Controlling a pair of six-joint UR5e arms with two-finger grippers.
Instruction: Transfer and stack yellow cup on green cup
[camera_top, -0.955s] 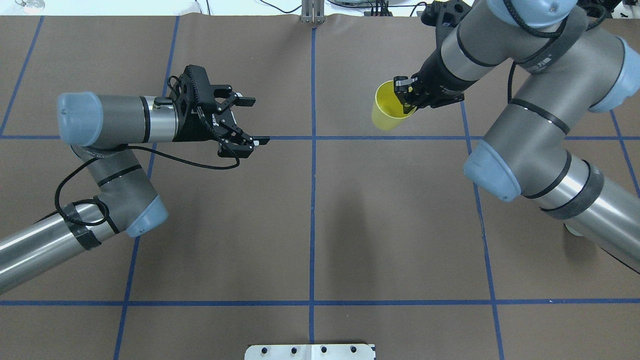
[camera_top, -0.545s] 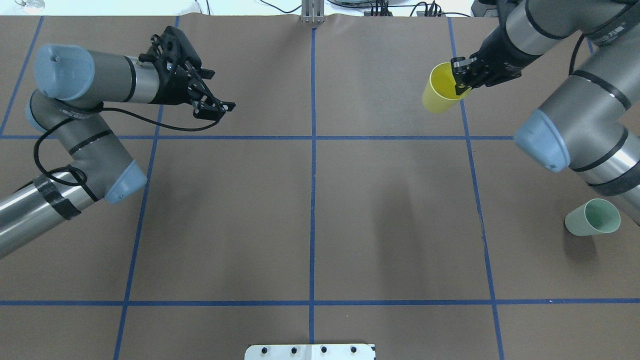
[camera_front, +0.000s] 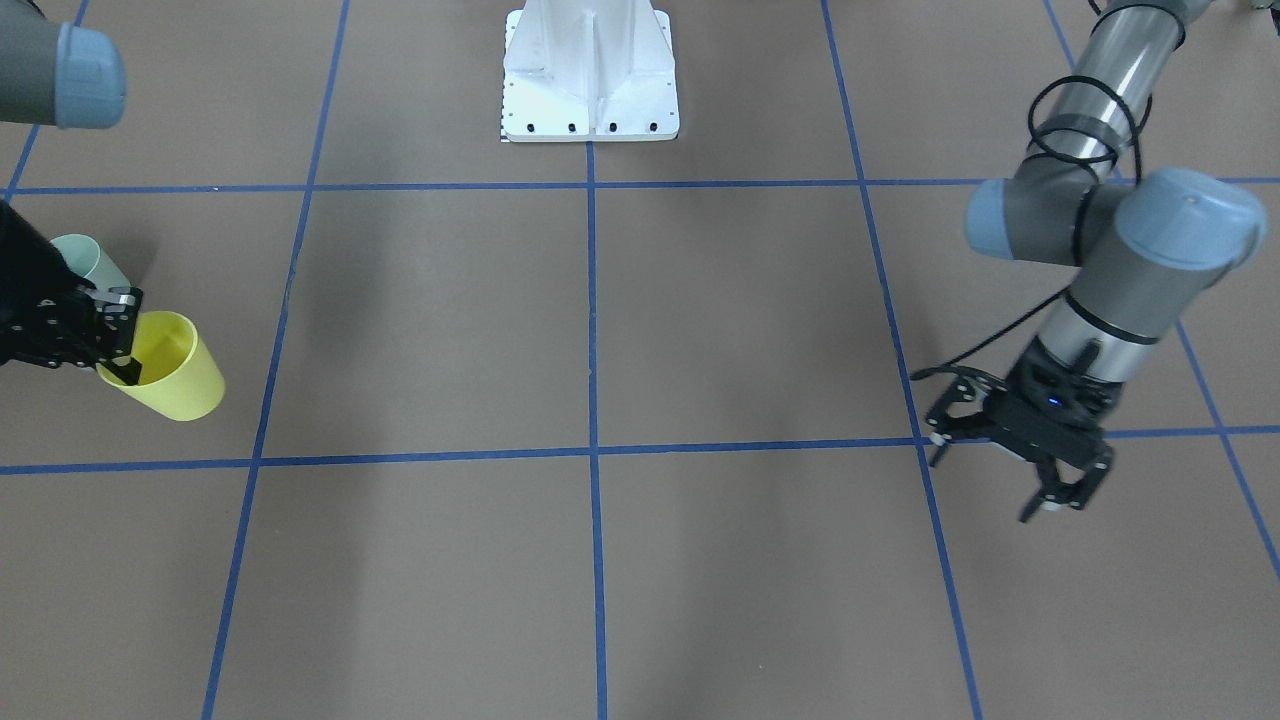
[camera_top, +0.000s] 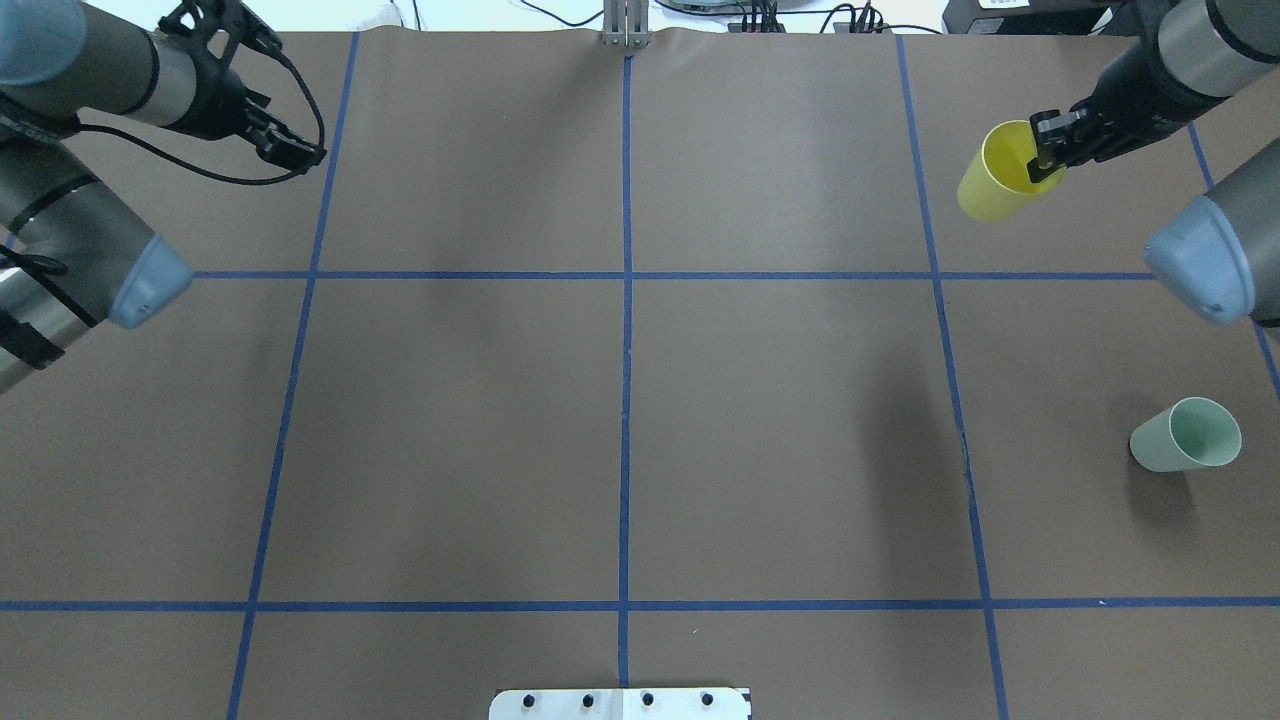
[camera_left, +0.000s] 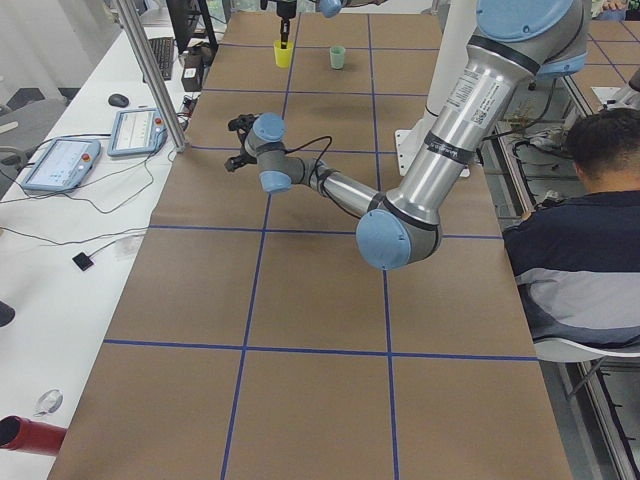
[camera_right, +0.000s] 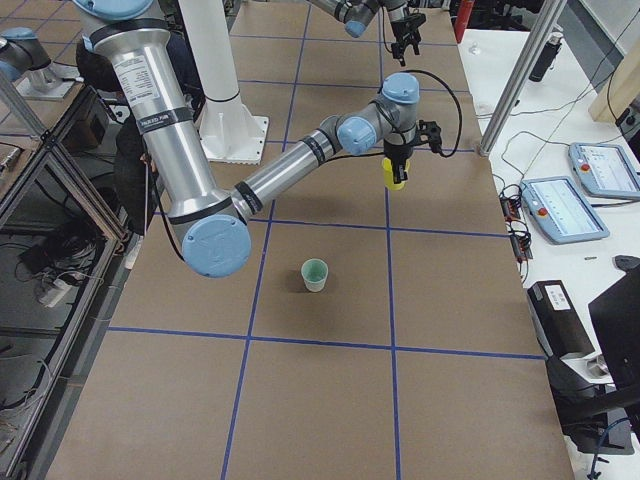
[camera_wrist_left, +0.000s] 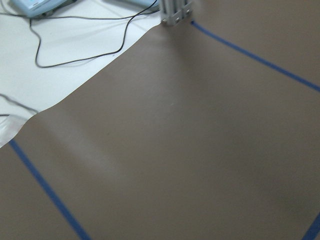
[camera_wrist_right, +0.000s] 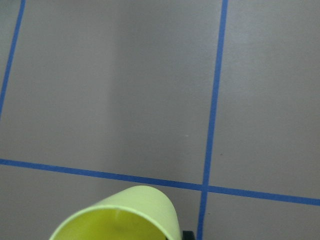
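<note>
The yellow cup (camera_top: 992, 182) hangs above the table at the far right, mouth tilted toward the arm. My right gripper (camera_top: 1050, 150) is shut on its rim, one finger inside the cup. The cup also shows in the front view (camera_front: 172, 378) and low in the right wrist view (camera_wrist_right: 125, 215). The green cup (camera_top: 1186, 435) stands on the mat at the near right, apart from the yellow one, and is partly hidden behind the right gripper (camera_front: 118, 335) in the front view (camera_front: 92, 262). My left gripper (camera_top: 295, 152) is open and empty at the far left, also seen in the front view (camera_front: 985, 480).
The brown mat (camera_top: 620, 420) has blue tape grid lines. The robot's white base plate (camera_front: 590, 75) sits at the near middle edge. A metal post (camera_top: 625, 25) stands at the far edge. Cables and tablets lie beyond the mat (camera_wrist_left: 75, 30).
My right arm has carried the yellow cup rightward, uncovering the green cup. My left arm has drawn back to the far left corner.
</note>
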